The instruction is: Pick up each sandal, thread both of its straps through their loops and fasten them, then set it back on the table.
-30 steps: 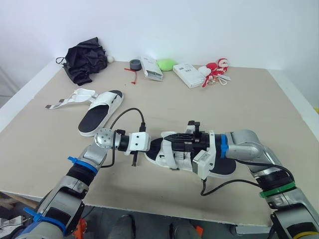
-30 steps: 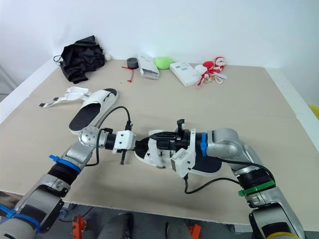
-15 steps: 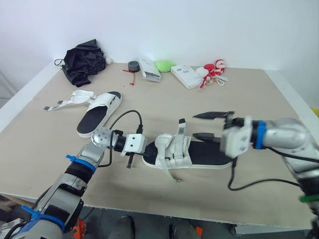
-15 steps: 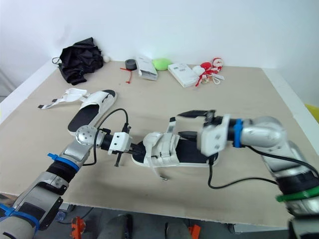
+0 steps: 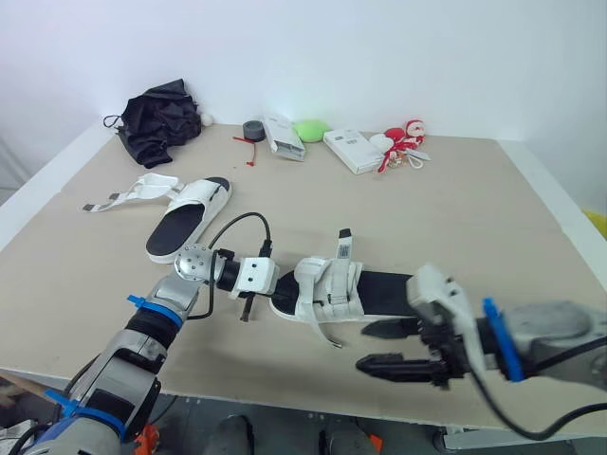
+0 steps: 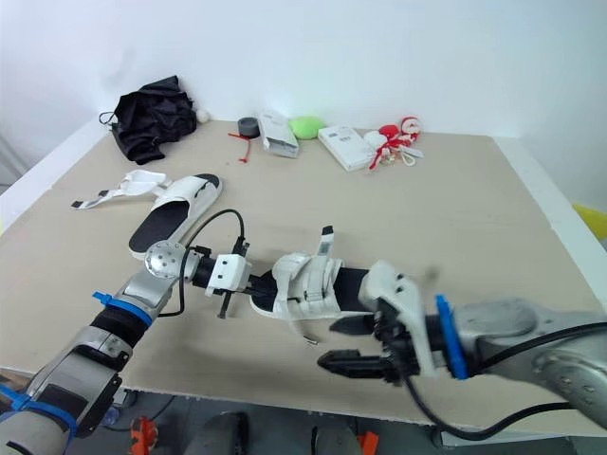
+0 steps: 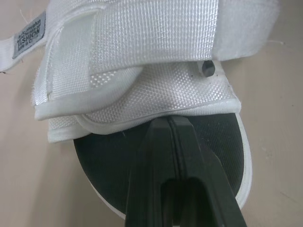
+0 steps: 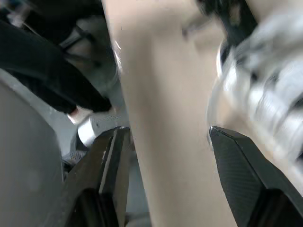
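A: Where is the near sandal?
B: Flat on the table, near the front edge, with the black footbed up. One strap end stands upright above the white upper.
A: State of the left gripper?
B: Clenched. Both fingers are pressed together, with the tips at the toe end against the upper's rim. I cannot tell whether they pinch fabric.
A: Right gripper?
B: Released, with the fingers spread. It is just beside the heel end, near the table's front edge, apart from the sandal.
A: Second sandal?
B: Well apart at far left, with its straps unfastened and splayed on the table.
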